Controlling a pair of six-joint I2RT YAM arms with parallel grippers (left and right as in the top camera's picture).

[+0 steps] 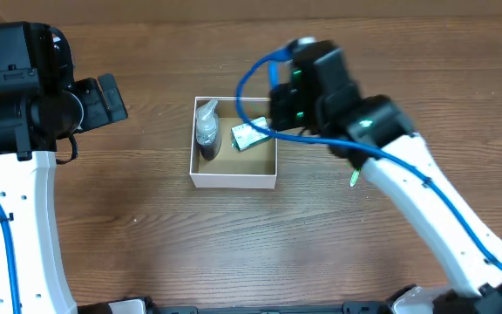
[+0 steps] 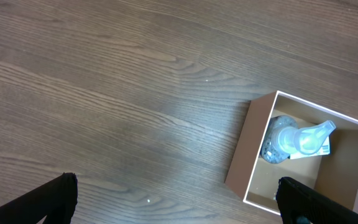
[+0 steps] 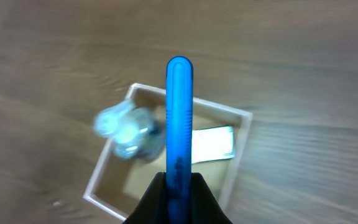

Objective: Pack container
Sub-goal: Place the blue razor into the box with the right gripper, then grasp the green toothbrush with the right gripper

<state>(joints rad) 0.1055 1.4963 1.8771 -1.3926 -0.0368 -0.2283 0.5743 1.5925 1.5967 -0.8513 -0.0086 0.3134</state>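
The square, shallow cardboard box (image 1: 234, 180) — white outside, brown inside — sits mid-way along the wooden bench (image 1: 146, 253), holding a clear bottle (image 1: 206, 131) and a white-and-green packet (image 1: 251, 137). The right hand (image 3: 179, 186) clamps a long blue plastic stick (image 3: 179, 112) — its lower end is hidden. The left hand (image 2: 176, 196) is spread wide.

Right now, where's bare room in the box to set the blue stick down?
The bare brown floor of the box is the front strip, between the packet and the near wall. The bottle crowds the left side, the packet the right side. The table in front is open wood.
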